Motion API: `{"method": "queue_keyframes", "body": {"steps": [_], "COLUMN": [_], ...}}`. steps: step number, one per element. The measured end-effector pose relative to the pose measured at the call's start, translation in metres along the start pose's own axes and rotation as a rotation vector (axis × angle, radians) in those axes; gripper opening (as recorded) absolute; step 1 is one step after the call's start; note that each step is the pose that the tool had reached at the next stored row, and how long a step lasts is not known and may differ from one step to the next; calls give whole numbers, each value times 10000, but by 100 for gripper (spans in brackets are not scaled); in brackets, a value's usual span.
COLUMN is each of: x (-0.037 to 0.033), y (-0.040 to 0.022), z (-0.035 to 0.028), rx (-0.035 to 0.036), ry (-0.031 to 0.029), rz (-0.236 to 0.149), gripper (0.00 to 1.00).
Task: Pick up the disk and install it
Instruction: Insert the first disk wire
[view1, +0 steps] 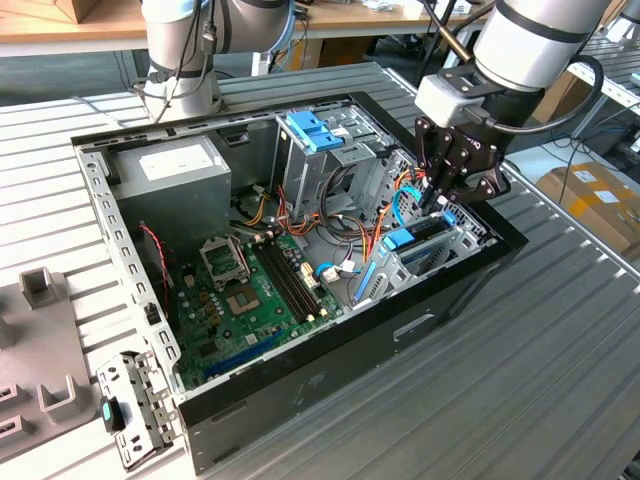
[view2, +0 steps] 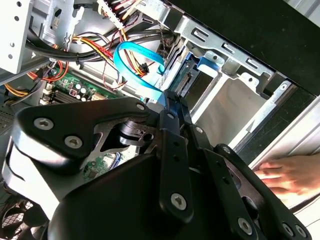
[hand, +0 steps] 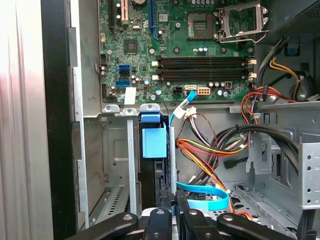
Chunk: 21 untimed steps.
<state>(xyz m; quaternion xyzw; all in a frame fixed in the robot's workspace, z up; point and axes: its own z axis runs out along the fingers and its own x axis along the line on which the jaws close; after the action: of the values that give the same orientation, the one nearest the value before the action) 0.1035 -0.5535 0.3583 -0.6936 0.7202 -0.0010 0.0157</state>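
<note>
In the exterior view the gripper (view1: 441, 196) hung over the drive bay (view1: 470, 238); the disk (view1: 420, 230) stood on edge inside. Both wrist views put gripper against disk (hand: 153, 142) – clamped or released, I could not tell; seating seemed in hand, calling for a straight push.

The exterior view looks obliquely down on the computer case (view1: 330, 385); both wrist views closely face its drive cage (hand: 114, 150) (view2: 227, 107).
</note>
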Motion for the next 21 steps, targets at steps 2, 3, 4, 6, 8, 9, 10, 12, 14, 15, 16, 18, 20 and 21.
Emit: {"method": "queue_keyframes", "body": {"steps": [2,3,4,6,8,9,10,12,14,15,16,18,20,21], "x": [1,1,1,3,6,11,17,31,45,52,60,72,88,92], "y": [10,20,37,51,60,77,95,138,179,202,228,267,313,317], "z": [1,2,3,5,8,9,8,9,10,10,12,13,18,21], "rx": [24,71,180,428,730,862,936,1062,1162,1209,1246,1292,1351,1374], "ry": [-12,-39,-81,-108,-121,-125,-127,-133,-137,-139,-141,-142,-149,-163], "rz": [-3,-11,-32,-68,-109,-115,-118,-122,-126,-128,-131,-136,-153,-174], "gripper": [16,16,16,16,16,16,16,16,16,16,16,16,16,16]}}
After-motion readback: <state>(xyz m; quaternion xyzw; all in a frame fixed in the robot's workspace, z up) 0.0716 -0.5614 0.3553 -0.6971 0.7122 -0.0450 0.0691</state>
